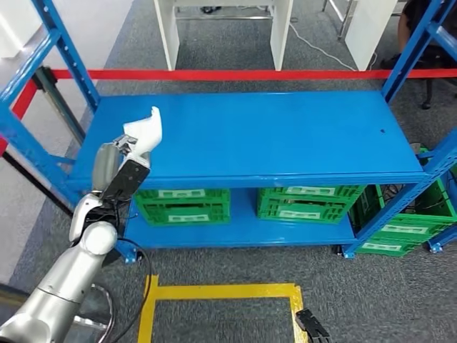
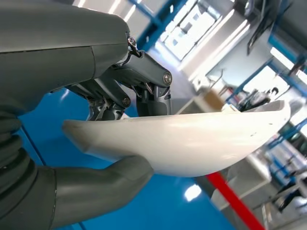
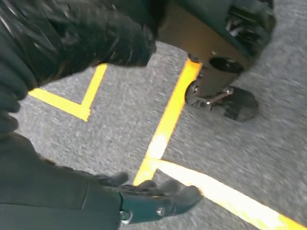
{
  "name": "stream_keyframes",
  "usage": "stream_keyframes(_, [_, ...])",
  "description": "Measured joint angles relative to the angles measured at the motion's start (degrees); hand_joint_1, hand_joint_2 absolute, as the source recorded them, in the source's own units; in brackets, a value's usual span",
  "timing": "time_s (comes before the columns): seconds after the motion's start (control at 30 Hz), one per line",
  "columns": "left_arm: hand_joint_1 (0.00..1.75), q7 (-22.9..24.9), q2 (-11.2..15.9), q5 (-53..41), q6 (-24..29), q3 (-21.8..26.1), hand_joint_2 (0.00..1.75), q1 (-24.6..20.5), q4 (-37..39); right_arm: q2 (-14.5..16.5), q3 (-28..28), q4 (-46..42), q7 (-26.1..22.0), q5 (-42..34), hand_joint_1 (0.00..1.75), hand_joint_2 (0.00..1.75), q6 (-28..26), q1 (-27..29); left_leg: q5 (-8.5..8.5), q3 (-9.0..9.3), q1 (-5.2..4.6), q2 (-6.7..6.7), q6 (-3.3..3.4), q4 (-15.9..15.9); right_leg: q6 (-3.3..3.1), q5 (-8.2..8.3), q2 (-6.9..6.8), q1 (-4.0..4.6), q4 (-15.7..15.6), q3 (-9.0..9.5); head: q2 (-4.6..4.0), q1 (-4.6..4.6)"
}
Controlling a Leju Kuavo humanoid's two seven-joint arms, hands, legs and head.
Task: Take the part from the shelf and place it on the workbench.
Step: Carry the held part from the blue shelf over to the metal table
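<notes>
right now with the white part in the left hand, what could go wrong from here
The left hand holds the white curved part near one end, most of it sticking out past the fingers, so it could tip or slip. It is above the blue shelf by the upright, so a swing might clip it.

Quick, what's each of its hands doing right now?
Left hand: holding the white part, above the blue shelf.
Right hand: hanging over the floor, holding nothing, fingers apart.

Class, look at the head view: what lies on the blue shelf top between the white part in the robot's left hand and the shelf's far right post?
Nothing: in the head view the shelf top is bare from the white part, gripped by the left hand, to the right post.
</notes>
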Motion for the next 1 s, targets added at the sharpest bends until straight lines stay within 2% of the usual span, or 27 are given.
stream_keyframes(0.07, [1.75, -0.4, 0.2, -1.1, 1.2, -0.1, 1.75, 1.1, -2.1, 0.0, 0.0, 0.0, -0.2, -0.3, 0.0, 1.75, -0.1, 0.2, 1.27, -1.44, -0.01, 0.03, 0.32, -0.1, 0.32, -5.44, 0.09, -0.08, 6.7, -2.05, 0.0, 0.16])
stream_keyframes(0.1, [1.75, -0.6, 0.3, -1.6, 1.7, -0.1, 1.75, 1.8, -3.2, 0.0, 0.0, 0.0, -0.2, -0.4, 0.0, 1.75, -0.1, 0.2, 1.82, -2.27, -0.06, 0.03, 0.32, 0.0, 0.47, -7.14, 0.09, -0.11, 10.3, -2.7, 0.0, 0.17])
stream_keyframes(0.13, [1.75, -0.8, 0.3, -1.9, 2.0, -0.1, 1.75, 2.5, -4.1, 0.0, 0.0, 0.0, -0.3, -0.5, 0.0, 1.75, -0.2, 0.3, 2.35, -3.06, -0.11, 0.03, 0.29, 0.1, 0.58, -7.56, 0.09, -0.11, 12.7, -2.75, 0.0, 0.16])
stream_keyframes(0.17, [1.75, -0.9, 0.4, -2.1, 2.2, -0.1, 1.75, 3.1, -4.9, 0.0, 0.0, 0.0, -0.3, -0.5, 0.0, 1.75, -0.2, 0.4, 2.81, -3.82, -0.12, 0.03, 0.22, 0.3, 0.64, -6.76, 0.1, -0.11, 13.1, -1.91, 0.0, 0.17])
stream_keyframes(0.2, [1.75, -1.0, 0.5, -2.3, 2.3, -0.2, 1.75, 3.7, -5.6, -0.1, 0.0, 0.0, -0.4, -0.5, 0.0, 1.75, -0.2, 0.4, 3.24, -4.56, -0.11, 0.03, 0.1, 0.5, 0.64, -5.19, 0.1, -0.12, 11.2, 0.04, 0.0, 0.17])
stream_keyframes(0.23, [1.75, -1.1, 0.6, -2.4, 2.4, -0.2, 1.75, 4.1, -6.3, -0.1, 0.0, 0.0, -0.4, -0.5, 0.0, 1.75, -0.2, 0.4, 3.63, -5.21, -0.09, 0.01, -0.07, 0.8, 0.6, -3.85, 0.11, -0.13, 7.5, 2.85, 0.0, 0.18])
stream_keyframes(0.3, [1.75, -1.4, 0.8, -2.7, 2.8, -0.2, 1.75, 4.7, -7.7, -0.2, 0.0, 0.0, -0.4, -0.5, 0.0, 1.75, -0.3, 0.3, 4.31, -6.3, -0.19, -0.02, -0.59, 1.3, 0.34, -3.53, 0.28, -0.04, -0.6, 8.61, 0.0, 0.14])
stream_keyframes(0.33, [1.75, -1.7, 0.9, -2.9, 3.2, -0.2, 1.75, 5.0, -8.5, -0.2, 0.0, 0.0, -0.5, -0.6, 0.0, 1.75, -0.3, 0.3, 4.68, -6.59, -0.25, -0.02, -0.88, 1.5, 0.13, -4.11, 0.4, 0.03, -3.1, 10.09, 0.0, 0.14])
stream_keyframes(0.37, [1.75, -2.0, 0.9, -3.1, 3.5, -0.2, 1.75, 5.3, -9.2, -0.2, 0.0, 0.0, -0.6, -0.6, 0.0, 1.75, -0.3, 0.3, 5.05, -6.77, -0.3, -0.02, -1.16, 1.6, -0.15, -4.54, 0.49, 0.15, -4.0, 10.67, 0.0, 0.11])
stream_keyframes(0.43, [1.75, -2.5, 1.2, -3.5, 4.0, -0.3, 1.75, 6.1, -10.6, -0.2, 0.0, 0.0, -0.7, -0.7, 0.0, 1.75, -0.3, 0.5, 5.27, -6.99, -0.26, -0.05, -1.76, 1.8, -1.12, -4.03, 0.37, 0.09, -4.1, 9.91, 0.0, 0.11])
stream_keyframes(0.47, [1.75, -2.6, 1.4, -3.7, 4.1, -0.4, 1.75, 6.5, -11.3, -0.2, 0.0, 0.0, -0.7, -0.7, 0.0, 1.75, -0.3, 0.6, 4.11, -7.34, -0.19, -0.08, -2.11, 2.5, -1.73, -3.56, 0.22, 0.02, -4.1, 9.58, 0.0, 0.04])
stream_keyframes(0.5, [1.75, -2.6, 1.6, -3.7, 4.2, -0.4, 1.75, 6.8, -11.8, -0.2, -0.1, 0.0, -0.8, -0.7, 0.0, 1.75, -0.3, 0.7, 1.97, -7.96, -0.09, -0.1, -2.46, 4.3, -2.28, -2.97, 0.06, -0.08, -4.2, 9.05, 0.0, -0.04])
stream_keyframes(0.53, [1.75, -2.7, 1.7, -3.8, 4.2, -0.5, 1.75, 7.0, -12.3, -0.2, -0.1, 0.0, -0.8, -0.8, 0.0, 1.75, -0.3, 0.7, -0.98, -8.84, 0.08, -0.11, -2.8, 7.3, -2.67, -2.36, -0.08, -0.1, -4.2, 8.58, 0.0, -0.1])
stream_keyframes(0.57, [1.75, -2.7, 1.8, -3.8, 4.2, -0.6, 1.75, 7.2, -12.7, -0.2, -0.1, 0.0, -0.8, -0.8, 0.0, 1.75, -0.3, 0.7, -3.92, -9.83, 0.21, -0.1, -3.06, 11.2, -2.85, -1.78, -0.13, -0.07, -4.1, 7.86, 0.0, -0.16])
stream_keyframes(0.6, [1.75, -2.7, 1.9, -3.8, 4.3, -0.7, 1.75, 7.4, -13.0, -0.2, -0.1, 0.0, -0.8, -0.8, 0.0, 1.75, -0.3, 0.7, -5.95, -10.6, 0.35, -0.1, -3.24, 15.1, -2.89, -1.21, -0.19, -0.03, -4.0, 7.05, 0.0, -0.17])
stream_keyframes(0.63, [1.75, -2.8, 1.9, -3.8, 4.3, -0.8, 1.75, 7.7, -13.2, -0.2, -0.1, 0.0, -0.8, -0.8, 0.0, 1.75, -0.3, 0.7, -6.73, -10.81, 0.45, -0.1, -3.34, 18.0, -2.87, -0.7, -0.22, 0.0, -3.8, 6.21, 0.0, -0.16])
stream_keyframes(0.67, [1.75, -2.8, 2.0, -3.8, 4.3, -0.9, 1.75, 7.9, -13.4, -0.2, -0.1, 0.0, -0.9, -0.8, 0.0, 1.75, -0.3, 0.7, -6.26, -10.22, 0.5, -0.1, -3.34, 19.1, -2.79, -0.24, -0.24, 0.02, -3.6, 5.38, 0.0, -0.18])
stream_keyframes(0.7, [1.75, -2.8, 2.1, -3.8, 4.3, -1.0, 1.75, 8.1, -13.5, -0.2, -0.1, 0.0, -0.9, -0.9, 0.0, 1.75, -0.3, 0.7, -4.91, -8.62, 0.53, -0.1, -3.22, 17.9, -2.68, 0.18, -0.24, 0.04, -3.4, 4.59, 0.0, -0.18])
stream_keyframes(0.73, [1.75, -2.8, 2.1, -3.8, 4.3, -1.1, 1.75, 8.1, -13.7, -0.2, -0.1, 0.0, -0.9, -0.9, 0.0, 1.75, -0.3, 0.8, -3.39, -6.09, 0.5, -0.11, -2.96, 14.8, -2.53, 0.57, -0.23, 0.05, -3.2, 3.91, 0.0, -0.19])
stream_keyframes(0.77, [1.75, -2.9, 2.1, -3.8, 4.3, -1.1, 1.75, 8.2, -14.0, -0.2, -0.1, 0.0, -0.9, -0.9, 0.0, 1.75, -0.3, 0.8, -2.62, -3.08, 0.41, -0.11, -2.58, 10.6, -2.33, 0.93, -0.21, 0.1, -3.0, 3.38, 0.0, -0.19])
stream_keyframes(0.8, [1.75, -2.9, 2.1, -3.8, 4.3, -1.2, 1.75, 8.1, -14.3, -0.2, -0.1, 0.0, -0.9, -0.9, 0.0, 1.75, -0.3, 0.8, -2.47, -0.22, 0.31, -0.12, -2.2, 6.2, -2.06, 1.31, -0.21, 0.15, -2.9, 3.02, 0.0, -0.15])
stream_keyframes(0.83, [1.75, -2.9, 2.1, -3.8, 4.3, -1.3, 1.75, 8.1, -14.6, -0.2, -0.1, 0.0, -0.9, -0.9, 0.0, 1.75, -0.3, 0.8, -2.77, 1.75, 0.14, -0.13, -1.87, 3.0, -1.71, 1.75, -0.22, 0.16, -2.9, 2.76, 0.0, -0.14])
stream_keyframes(0.87, [1.75, -2.9, 2.1, -3.8, 4.3, -1.3, 1.75, 8.1, -14.8, -0.2, -0.1, 0.0, -0.9, -1.0, 0.0, 1.75, -0.3, 0.8, -3.16, 2.7, -0.05, -0.14, -1.61, 1.1, -1.31, 2.23, -0.25, 0.11, -3.0, 2.55, 0.0, -0.13])
stream_keyframes(0.93, [1.75, -3.0, 2.2, -3.8, 4.4, -1.4, 1.75, 8.1, -15.0, -0.2, -0.1, 0.0, -0.9, -1.0, 0.0, 1.75, -0.3, 0.8, -2.46, 2.41, -0.15, -0.05, -1.1, 0.0, -0.52, 3.04, -0.26, -0.06, -3.3, 2.12, 0.0, -0.15])
stream_keyframes(0.97, [1.75, -3.0, 2.2, -3.8, 4.4, -1.4, 1.75, 8.2, -15.0, -0.2, -0.1, 0.0, -0.9, -1.0, 0.0, 1.75, -0.3, 0.9, -1.78, 1.95, -0.07, 0.04, -0.73, -0.3, -0.25, 2.44, -0.21, -0.11, -3.0, 1.69, 0.0, -0.11])
stream_keyframes(1.0, [1.75, -3.0, 2.2, -3.8, 4.4, -1.5, 1.75, 8.2, -15.1, -0.2, -0.1, 0.0, -0.9, -1.0, 0.0, 1.75, -0.3, 1.0, -1.02, 1.34, 0.05, 0.14, -0.34, -0.6, -0.02, 0.76, -0.1, -0.12, -1.8, 0.99, 0.0, -0.01])
